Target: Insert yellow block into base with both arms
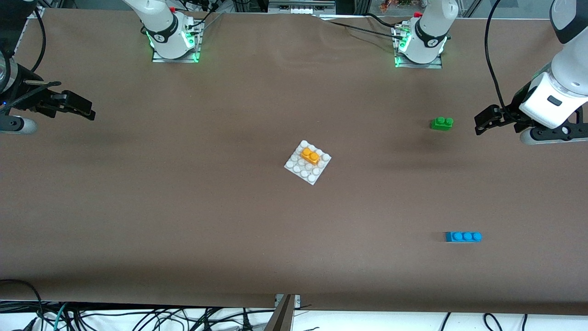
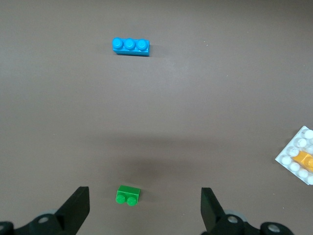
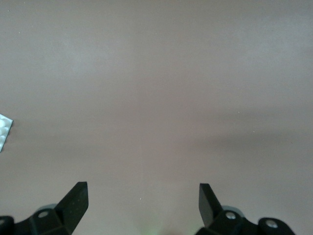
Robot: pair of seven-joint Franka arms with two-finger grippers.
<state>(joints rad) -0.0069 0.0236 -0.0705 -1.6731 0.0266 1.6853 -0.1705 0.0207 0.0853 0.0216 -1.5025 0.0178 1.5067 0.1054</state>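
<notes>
I see the yellow block (image 1: 310,156) sitting on the base (image 1: 307,162), apparently seated. My left gripper (image 1: 483,121) and right gripper (image 1: 82,109) hang wide open and empty, well apart from the base; little seems left.

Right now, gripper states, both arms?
left gripper: open, empty, over the green brick.
right gripper: open, empty, over bare table.

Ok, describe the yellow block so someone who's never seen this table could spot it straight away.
Find the white studded base in the middle of the brown table. The yellow block sits on that base, toward the edge farther from the front camera. It is the only orange-yellow brick and the only one on the base; the green brick and blue brick lie on the bare table toward the left arm's end.
</notes>
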